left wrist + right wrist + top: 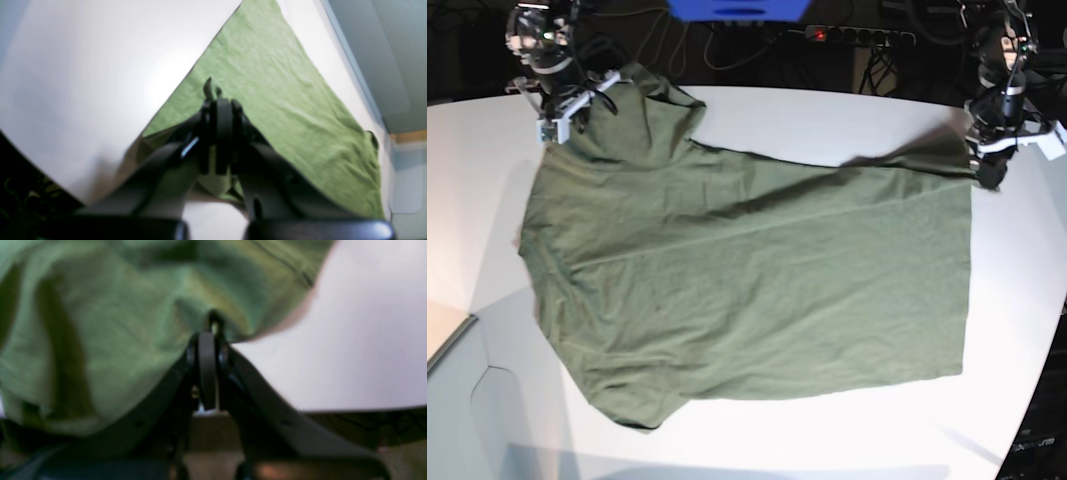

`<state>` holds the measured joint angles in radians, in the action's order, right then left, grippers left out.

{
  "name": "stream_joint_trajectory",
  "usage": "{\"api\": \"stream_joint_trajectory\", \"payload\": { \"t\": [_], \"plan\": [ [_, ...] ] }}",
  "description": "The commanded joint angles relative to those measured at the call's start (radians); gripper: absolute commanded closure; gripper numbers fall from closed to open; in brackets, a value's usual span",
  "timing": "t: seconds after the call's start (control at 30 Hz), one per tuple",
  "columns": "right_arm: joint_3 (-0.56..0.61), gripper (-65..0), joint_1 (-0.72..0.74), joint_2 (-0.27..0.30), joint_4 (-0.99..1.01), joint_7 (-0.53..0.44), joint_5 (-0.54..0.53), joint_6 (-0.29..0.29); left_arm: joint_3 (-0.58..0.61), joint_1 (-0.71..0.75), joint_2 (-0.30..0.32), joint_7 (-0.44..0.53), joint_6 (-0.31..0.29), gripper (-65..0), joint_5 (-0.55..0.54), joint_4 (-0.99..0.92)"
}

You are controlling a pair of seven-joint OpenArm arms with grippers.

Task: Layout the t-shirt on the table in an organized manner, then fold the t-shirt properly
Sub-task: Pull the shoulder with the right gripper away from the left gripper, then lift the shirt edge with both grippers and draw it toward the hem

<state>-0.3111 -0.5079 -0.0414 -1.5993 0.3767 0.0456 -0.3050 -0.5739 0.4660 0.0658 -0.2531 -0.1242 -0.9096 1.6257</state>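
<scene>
The olive-green t-shirt [747,290] lies spread mostly flat on the white table [827,120], with wrinkles and a raised fold along its far edge. My left gripper [990,172] is at the shirt's far right corner. In the left wrist view this gripper [218,103] is shut on a pinch of the t-shirt [267,83], and a tuft of cloth pokes out past the tips. My right gripper [562,125] is at the far left corner. The right wrist view is blurred and shows that gripper [210,336] shut on bunched fabric of the t-shirt [100,340] beside bare table [350,340].
Behind the table's far edge are dark cables, a power strip [857,35] and a blue object [737,8]. The table's curved edge runs along the lower left [487,370] and the right side [1052,330]. White tabletop [83,66] extends beside the shirt.
</scene>
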Motion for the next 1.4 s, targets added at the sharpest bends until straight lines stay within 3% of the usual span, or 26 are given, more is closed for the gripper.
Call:
{"api": "stream_joint_trajectory", "payload": {
  "t": [0.0,0.3,0.47,0.67,0.97,1.37],
  "plan": [
    [-0.021,0.0,-0.019,0.007,-0.039,-0.018,-0.005,-0.035,-0.007,0.014,0.006,0.027,-0.015,-0.1,-0.010,0.037],
    [-0.125,0.0,-0.079,-0.030,-0.183,-0.020,-0.005,-0.174,-0.007,0.099,0.004,0.028,-0.015,-0.1,-0.010,0.130],
    [-0.187,0.0,-0.091,-0.064,-0.229,-0.029,-0.005,-0.285,-0.007,0.133,0.002,0.028,-0.015,-0.1,-0.010,0.121],
    [-0.253,0.0,-0.091,-0.099,-0.281,-0.071,-0.014,-0.342,-0.004,0.167,0.002,0.028,-0.015,-0.1,-0.009,0.121],
    [-0.379,0.0,-0.067,-0.088,-0.322,-0.081,-0.163,-0.345,-0.007,0.184,-0.028,0.028,-0.016,-0.1,-0.006,0.121],
    [-0.357,0.0,0.013,-0.085,-0.319,-0.074,-0.168,-0.346,-0.007,0.147,-0.022,0.028,-0.016,-0.1,-0.006,0.121]
  ]
}}
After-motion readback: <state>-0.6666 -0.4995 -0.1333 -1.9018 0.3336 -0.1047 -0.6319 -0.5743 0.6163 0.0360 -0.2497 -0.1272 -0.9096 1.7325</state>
